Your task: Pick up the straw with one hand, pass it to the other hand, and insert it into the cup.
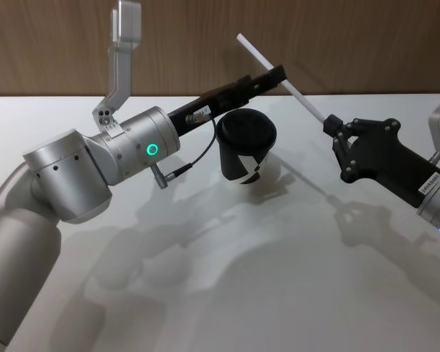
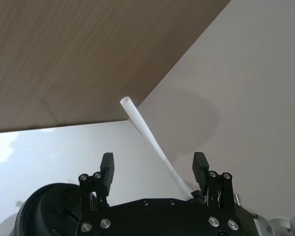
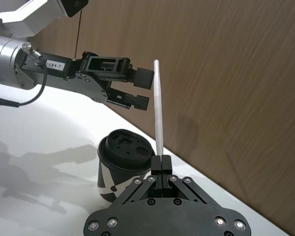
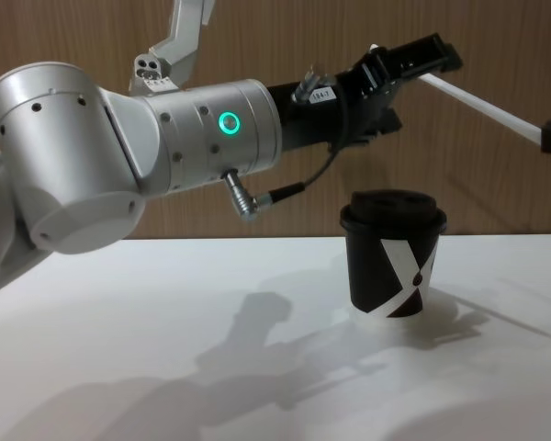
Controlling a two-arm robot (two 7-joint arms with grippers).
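Nearest to us in the head view, the bare white table [image 1: 279, 293] is spreading across the lower part of the frame. The thick silver cylindrical left arm [image 1: 95, 165] is coming in from the lower left corner, with its green ring light [image 1: 152, 150] glowing and a thin black cable with a silver plug [image 1: 198, 158] looping beneath it. At the right edge, about halfway up, the all-black blocky right gripper [image 1: 328, 126] is reaching in toward the centre. Its short fingers [image 3: 160, 166] are pinching tight on the lower end of the long, thin white straw [image 1: 302, 99], which is slanting up and to the left with its free end pointing at the top centre of the frame. At the centre, the short black paper cup with a white X-like mark and a black domed lid [image 1: 246, 147] is standing upright on the table, lid on, below the straw and apart from it. Past the cup, the black long-fingered left gripper [image 3: 141, 90] is stretching out from the silver arm; in the chest view it is hanging high in the upper right, well above the lid. Its fingers [image 2: 107, 167] are spread wide and clamping nothing. In the left wrist view the straw is running between them, close beside one finger, and we cannot tell whether it is touching. Farthest back, a brown wood-grain wall [image 1: 367, 44] is crossing the top of the frame.
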